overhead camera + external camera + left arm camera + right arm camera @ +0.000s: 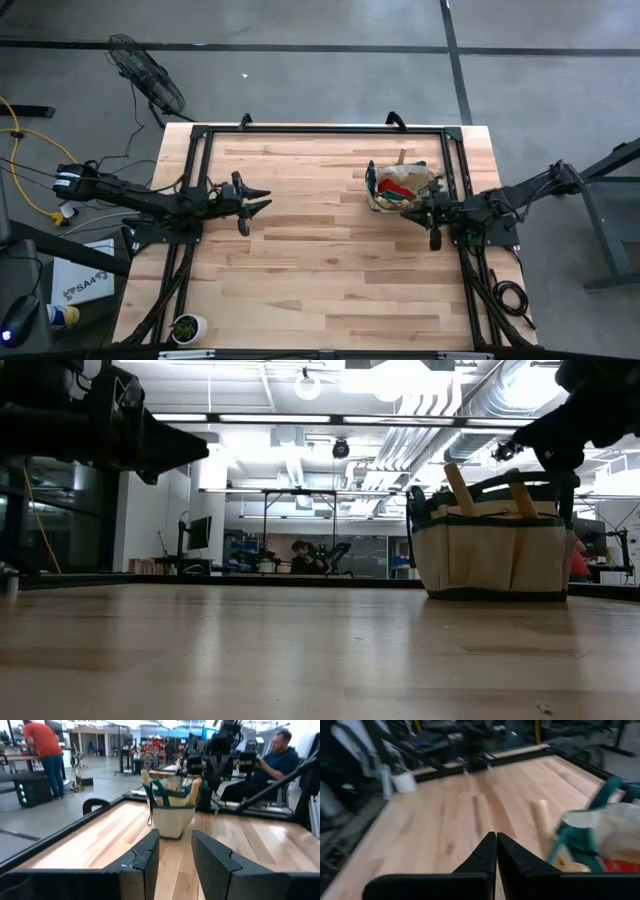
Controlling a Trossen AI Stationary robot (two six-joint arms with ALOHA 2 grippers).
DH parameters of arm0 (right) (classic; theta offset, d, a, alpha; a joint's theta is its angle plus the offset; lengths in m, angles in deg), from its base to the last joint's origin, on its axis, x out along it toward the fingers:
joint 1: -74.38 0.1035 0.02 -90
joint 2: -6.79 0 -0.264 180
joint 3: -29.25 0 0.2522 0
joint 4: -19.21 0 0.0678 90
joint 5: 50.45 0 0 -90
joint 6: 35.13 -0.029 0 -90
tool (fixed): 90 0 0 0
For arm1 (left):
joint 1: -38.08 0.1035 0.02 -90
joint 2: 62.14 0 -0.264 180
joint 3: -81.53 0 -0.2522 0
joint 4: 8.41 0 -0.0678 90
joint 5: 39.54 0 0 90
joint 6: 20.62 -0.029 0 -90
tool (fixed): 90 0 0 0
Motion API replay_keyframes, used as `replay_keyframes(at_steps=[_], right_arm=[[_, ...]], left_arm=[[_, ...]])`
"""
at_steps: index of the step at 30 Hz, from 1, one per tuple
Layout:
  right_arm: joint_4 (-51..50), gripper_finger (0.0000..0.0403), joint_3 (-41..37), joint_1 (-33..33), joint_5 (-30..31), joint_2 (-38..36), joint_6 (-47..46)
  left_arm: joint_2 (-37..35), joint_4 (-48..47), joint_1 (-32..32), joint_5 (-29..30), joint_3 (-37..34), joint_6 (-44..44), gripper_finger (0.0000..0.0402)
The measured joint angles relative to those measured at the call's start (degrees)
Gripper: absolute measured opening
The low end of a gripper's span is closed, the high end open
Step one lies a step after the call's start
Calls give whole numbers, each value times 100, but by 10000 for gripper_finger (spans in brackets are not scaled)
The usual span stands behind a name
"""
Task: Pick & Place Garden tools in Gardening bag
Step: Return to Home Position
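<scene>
The bag (378, 200) stands upright on the table (320, 270), close to the right edge and nearer the far right corner than the near one. Two wooden handles (460, 490) stick up out of its top, and something red (398, 187) lies inside. No tools lie on the table outside the bag.

The right gripper (408, 211) hangs over the bag's near side, above its rim, with its fingers pressed together and nothing between them. The left gripper (265, 198) hovers above the table's left half, well apart from the bag, with its fingers spread and empty. Bare wood lies between it and the bag.

A black metal frame (320, 130) runs along the table's edges. A small white plant pot (187, 327) sits at the near left corner. A fan (150, 75) stands on the floor beyond the far left corner. Two people (42, 740) are in the room behind.
</scene>
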Motion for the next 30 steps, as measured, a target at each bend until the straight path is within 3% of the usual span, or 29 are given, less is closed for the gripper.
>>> replay_keyframes(at_steps=[11, 16, 24, 30], right_arm=[[1203, 3, -755, -2, -828, -420, 430], [1776, 3, -1201, -2, -894, -657, 470], [1656, 3, -1309, -2, -832, -1152, 771], [1099, 3, -1301, -2, -837, -1720, 790]], left_arm=[[-66, 27, 0, 18, -214, 7, 111], [-73, -28, 2, 15, -219, -29, 111], [-500, -88, 2, 42, -225, -350, 111], [-1441, -1202, 2, 36, -227, -297, 111]])
